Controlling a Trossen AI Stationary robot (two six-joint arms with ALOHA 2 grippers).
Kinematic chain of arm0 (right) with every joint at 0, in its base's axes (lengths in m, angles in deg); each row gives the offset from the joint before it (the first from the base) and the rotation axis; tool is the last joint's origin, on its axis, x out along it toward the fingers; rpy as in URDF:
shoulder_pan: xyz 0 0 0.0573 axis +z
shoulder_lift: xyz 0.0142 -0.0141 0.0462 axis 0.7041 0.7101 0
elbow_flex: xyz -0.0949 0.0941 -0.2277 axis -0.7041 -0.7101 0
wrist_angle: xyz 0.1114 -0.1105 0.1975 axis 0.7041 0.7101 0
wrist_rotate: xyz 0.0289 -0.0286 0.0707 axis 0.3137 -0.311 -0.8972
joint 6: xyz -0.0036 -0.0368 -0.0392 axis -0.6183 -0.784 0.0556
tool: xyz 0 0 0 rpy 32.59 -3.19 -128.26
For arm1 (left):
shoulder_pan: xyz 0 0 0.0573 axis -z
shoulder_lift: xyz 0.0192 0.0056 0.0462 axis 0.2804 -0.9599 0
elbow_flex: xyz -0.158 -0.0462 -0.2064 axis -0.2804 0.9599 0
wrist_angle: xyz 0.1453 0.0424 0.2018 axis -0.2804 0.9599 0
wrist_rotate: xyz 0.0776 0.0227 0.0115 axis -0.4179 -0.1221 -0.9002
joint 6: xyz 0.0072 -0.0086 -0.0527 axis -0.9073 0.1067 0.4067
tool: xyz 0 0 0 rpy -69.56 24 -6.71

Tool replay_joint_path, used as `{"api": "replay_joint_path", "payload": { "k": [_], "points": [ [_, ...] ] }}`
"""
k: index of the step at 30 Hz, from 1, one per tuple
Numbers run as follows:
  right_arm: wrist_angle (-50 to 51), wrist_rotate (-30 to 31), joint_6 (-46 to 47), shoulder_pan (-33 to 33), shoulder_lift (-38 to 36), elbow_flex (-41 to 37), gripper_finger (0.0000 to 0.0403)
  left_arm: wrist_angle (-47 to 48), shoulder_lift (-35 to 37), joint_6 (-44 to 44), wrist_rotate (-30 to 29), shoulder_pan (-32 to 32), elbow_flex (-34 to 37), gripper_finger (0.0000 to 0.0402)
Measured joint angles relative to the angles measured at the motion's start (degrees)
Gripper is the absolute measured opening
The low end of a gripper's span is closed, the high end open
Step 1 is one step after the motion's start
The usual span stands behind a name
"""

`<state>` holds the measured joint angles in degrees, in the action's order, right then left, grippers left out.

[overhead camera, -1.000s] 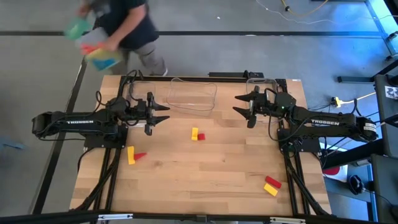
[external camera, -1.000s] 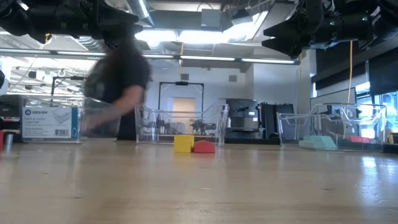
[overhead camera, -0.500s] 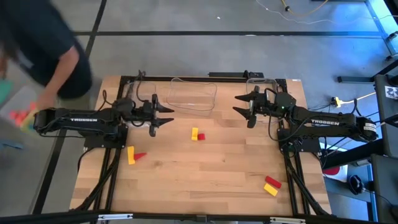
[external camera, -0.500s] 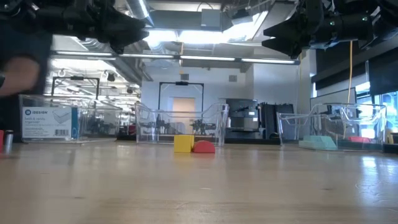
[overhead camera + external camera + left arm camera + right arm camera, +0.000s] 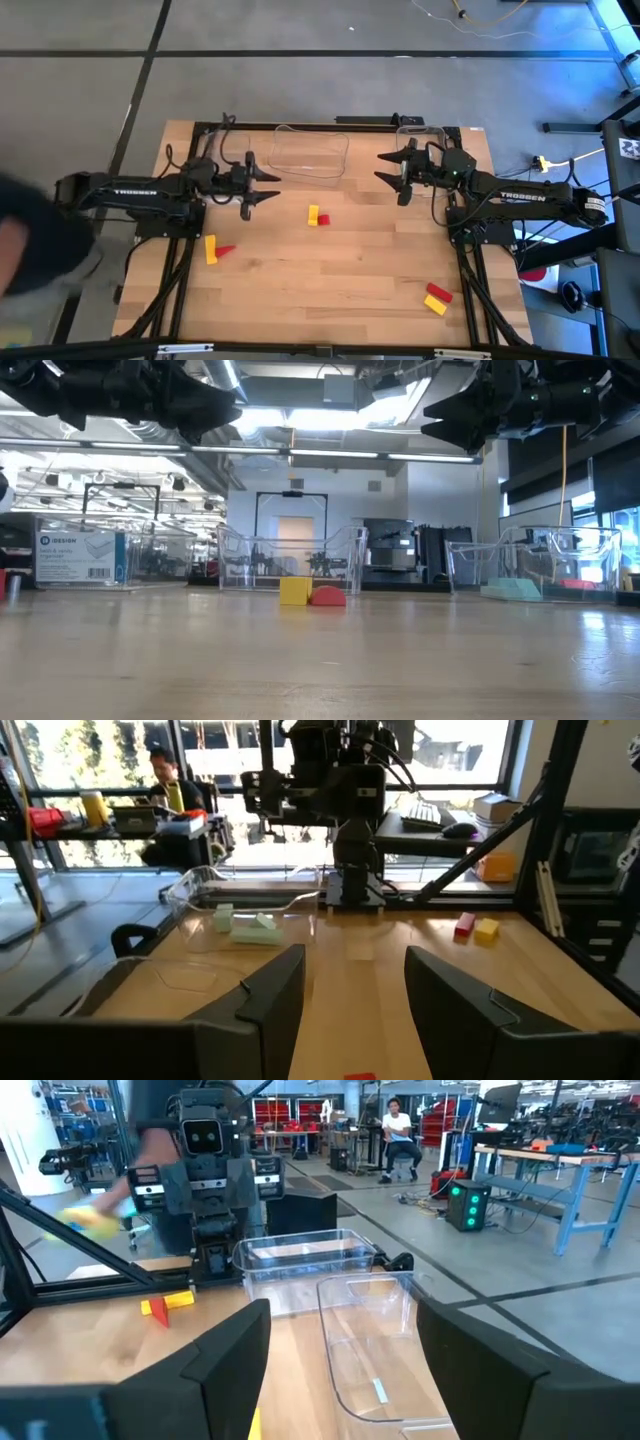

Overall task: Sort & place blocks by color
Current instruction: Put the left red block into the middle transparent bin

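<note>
High view, person (image 5: 35, 250) blurred, cut off at table's (image 5: 330, 270) left edge

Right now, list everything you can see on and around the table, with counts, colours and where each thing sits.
yellow blocks: three visible, one mid-table, one near the left arm, one at the front right.
red blocks: three visible, each right next to a yellow one.
teal blocks: at least two, light teal, in the clear bin at the table's far right.
clear bins: three seen, along the table's far edge.
table: one, light wood.
person: one, blurred, at the left edge.
left hand: open, empty, above the table's left.
right hand: open, empty, above the right.
</note>
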<state>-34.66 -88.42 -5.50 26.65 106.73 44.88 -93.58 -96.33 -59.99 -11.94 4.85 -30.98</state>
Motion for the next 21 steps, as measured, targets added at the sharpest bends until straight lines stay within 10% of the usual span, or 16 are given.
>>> {"api": "replay_joint_path", "payload": {
  "k": [10, 21],
  "points": [
    [0.4, 0.0, 1.5, 0.0, 0.0, 0.0, 0.0255, 47.0, -3.9, 7.4, -9.8, 10.8, -22.4, 0.0165],
    [0.5, 0.0, 1.6, 0.0, 0.0, 0.0, 0.0255, 80.2, -13.8, 40.9, -13.6, 27.8, -28.9, 0.0165]
  ]
}}
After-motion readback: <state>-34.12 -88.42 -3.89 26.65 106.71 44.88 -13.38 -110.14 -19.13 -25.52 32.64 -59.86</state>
